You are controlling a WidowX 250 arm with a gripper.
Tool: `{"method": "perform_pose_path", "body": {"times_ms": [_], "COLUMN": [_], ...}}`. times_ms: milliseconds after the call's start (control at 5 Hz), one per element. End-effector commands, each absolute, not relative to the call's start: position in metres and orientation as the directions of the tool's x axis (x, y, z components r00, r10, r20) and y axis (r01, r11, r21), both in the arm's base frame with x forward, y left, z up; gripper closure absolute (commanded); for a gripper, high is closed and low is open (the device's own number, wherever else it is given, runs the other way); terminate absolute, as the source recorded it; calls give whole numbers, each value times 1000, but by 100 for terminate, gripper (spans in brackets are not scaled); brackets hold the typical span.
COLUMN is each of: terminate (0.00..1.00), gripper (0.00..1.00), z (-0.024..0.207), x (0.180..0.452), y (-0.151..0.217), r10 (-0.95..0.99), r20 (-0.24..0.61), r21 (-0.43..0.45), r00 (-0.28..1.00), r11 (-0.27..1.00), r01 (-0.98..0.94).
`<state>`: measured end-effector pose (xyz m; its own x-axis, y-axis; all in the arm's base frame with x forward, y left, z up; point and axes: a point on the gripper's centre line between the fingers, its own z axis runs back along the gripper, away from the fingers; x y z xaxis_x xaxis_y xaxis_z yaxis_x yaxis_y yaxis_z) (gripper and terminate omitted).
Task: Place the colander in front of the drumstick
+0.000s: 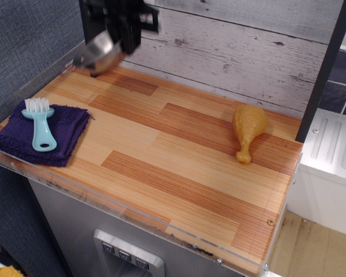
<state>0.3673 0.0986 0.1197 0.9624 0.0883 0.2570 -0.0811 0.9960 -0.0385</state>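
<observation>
The shiny steel colander [99,55] hangs tilted in the air above the back left of the wooden table, blurred by motion. My black gripper [126,36] is shut on its right rim and holds it clear of the surface. The golden-brown drumstick [247,129] lies on the table at the right, its fat end toward the back wall and its knobbed bone end toward the front edge. The gripper's upper part is cut off by the top of the frame.
A purple cloth [40,134] lies at the left front with a light blue brush [41,126] on it. A grey plank wall [236,46] runs along the back. A dark post [326,69] stands at the right, with a white appliance [328,167] beyond the table's edge.
</observation>
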Motion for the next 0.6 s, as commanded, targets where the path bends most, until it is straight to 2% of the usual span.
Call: {"method": "perform_pose_path", "body": {"times_ms": [0, 200, 400], "terminate": [0, 0, 0], "gripper": [100, 100, 100], "z": [150, 128, 109], "x": [322, 298, 283], "y": [23, -5, -10], "r10": [30, 36, 92], "r20": [340, 295, 236], "r21": [-28, -43, -55], "r00": [940, 955, 967], "r11": [999, 999, 995], "r01": [-22, -25, -81]}}
